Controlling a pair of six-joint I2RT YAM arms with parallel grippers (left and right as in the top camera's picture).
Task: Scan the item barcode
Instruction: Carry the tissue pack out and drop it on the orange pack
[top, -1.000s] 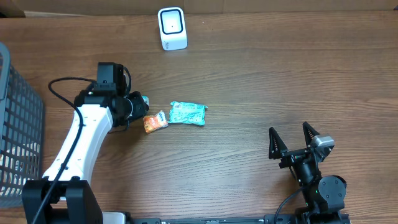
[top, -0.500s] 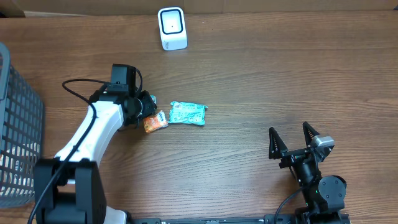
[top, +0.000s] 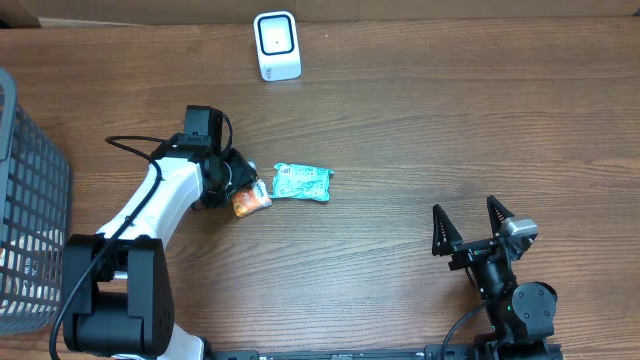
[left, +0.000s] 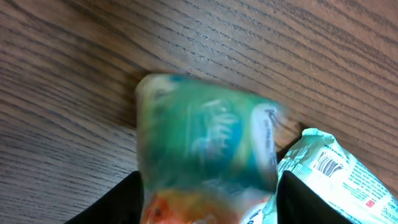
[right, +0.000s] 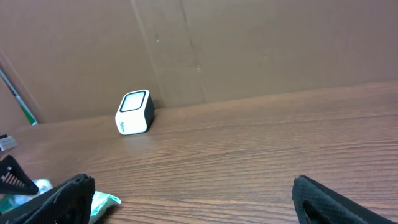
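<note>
Packet (left: 205, 143) inside left claw (top: 242, 180), grip unclear, right claw (top: 465, 212) wide open

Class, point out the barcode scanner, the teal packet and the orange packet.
barcode scanner (top: 277, 45), overhead view, middle of its white body.
teal packet (top: 302, 183), overhead view, centre of the wrapper.
orange packet (top: 250, 198), overhead view, its orange middle.

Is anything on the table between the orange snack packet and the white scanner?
Nothing visible. The table between the orange packet and the scanner is bare; the teal packet lies beside the orange one, off that path.
</note>
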